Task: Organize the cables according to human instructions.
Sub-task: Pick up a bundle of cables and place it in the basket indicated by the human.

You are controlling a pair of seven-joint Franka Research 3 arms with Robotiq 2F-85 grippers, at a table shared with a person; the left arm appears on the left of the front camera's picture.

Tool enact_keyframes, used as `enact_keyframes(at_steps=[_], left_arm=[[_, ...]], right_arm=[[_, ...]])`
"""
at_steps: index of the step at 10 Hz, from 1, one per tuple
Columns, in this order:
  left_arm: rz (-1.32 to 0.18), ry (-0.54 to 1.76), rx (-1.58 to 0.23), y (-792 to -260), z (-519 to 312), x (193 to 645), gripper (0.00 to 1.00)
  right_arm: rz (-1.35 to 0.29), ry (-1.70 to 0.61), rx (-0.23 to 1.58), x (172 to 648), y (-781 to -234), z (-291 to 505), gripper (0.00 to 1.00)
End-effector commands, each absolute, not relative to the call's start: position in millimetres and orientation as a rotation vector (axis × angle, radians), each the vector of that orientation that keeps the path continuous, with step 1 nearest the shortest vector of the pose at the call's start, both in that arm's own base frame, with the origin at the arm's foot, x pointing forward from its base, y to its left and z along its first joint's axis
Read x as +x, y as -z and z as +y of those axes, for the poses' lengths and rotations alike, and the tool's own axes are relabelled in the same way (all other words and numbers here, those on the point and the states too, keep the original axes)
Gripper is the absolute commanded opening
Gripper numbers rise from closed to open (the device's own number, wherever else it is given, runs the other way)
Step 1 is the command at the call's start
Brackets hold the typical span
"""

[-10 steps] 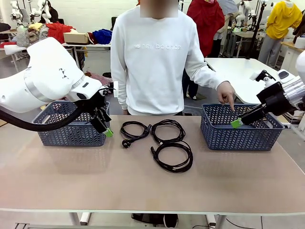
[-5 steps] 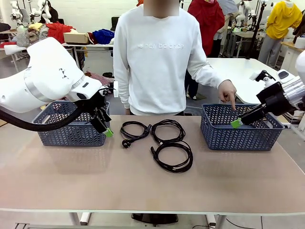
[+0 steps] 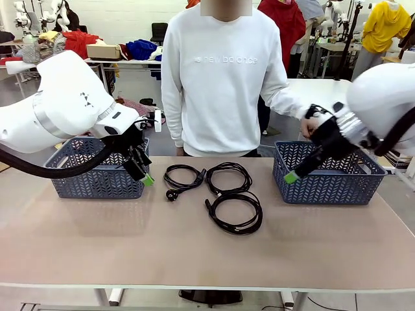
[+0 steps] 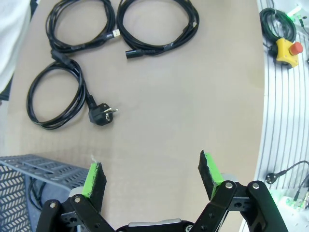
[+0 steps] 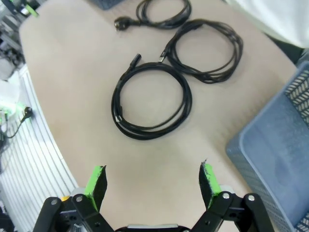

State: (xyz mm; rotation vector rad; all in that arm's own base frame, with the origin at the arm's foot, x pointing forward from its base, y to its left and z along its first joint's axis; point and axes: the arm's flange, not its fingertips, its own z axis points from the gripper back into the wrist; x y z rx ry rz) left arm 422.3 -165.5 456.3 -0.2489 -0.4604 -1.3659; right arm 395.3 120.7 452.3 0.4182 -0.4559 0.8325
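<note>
Left gripper [image 4: 150, 166]: fingers spread wide with nothing between them. It hangs in front of the right end of the left basket [image 3: 97, 184].
Right gripper [image 5: 152, 169]: fingers just as wide apart and holding nothing. It is at the front left corner of the right basket [image 3: 331, 188].
Cables: three thin black cords, each wound into a flat round loop. They lie on the table [image 3: 97, 240] between the two grippers.
Plugged cord [image 3: 172, 194]: the smallest loop. It ends in a chunky round two-pin plug lying outside the ring. Of the three it is nearest the left gripper, just to that gripper's right.
Far coil [image 3: 228, 166]: several turns, with slim end connectors. It lies just beside the plugged cord, on the side toward the right gripper.
Near coil [image 5: 117, 104]: the widest ring, with a slim straight connector sticking out of it. It lies straight ahead of the right gripper's open fingers, touching the far coil or nearly so.
Person's hand [image 3: 310, 124]: over the right basket's far rim, partly hidden behind the right arm.
</note>
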Motion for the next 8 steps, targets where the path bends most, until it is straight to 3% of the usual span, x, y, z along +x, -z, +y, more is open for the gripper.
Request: enact_keyframes(at_steps=[1, 8], left_arm=[[-0.458, 1.365, -0.252, -457, -164, 423, 1.0], [-0.458, 1.365, -0.252, -457, -164, 423, 1.0]], right_arm=[[-0.422, -0.818, 0.344, 408, -450, 149, 1.0], [-0.341, -0.854, 0.241, 418, -420, 234, 1.0]])
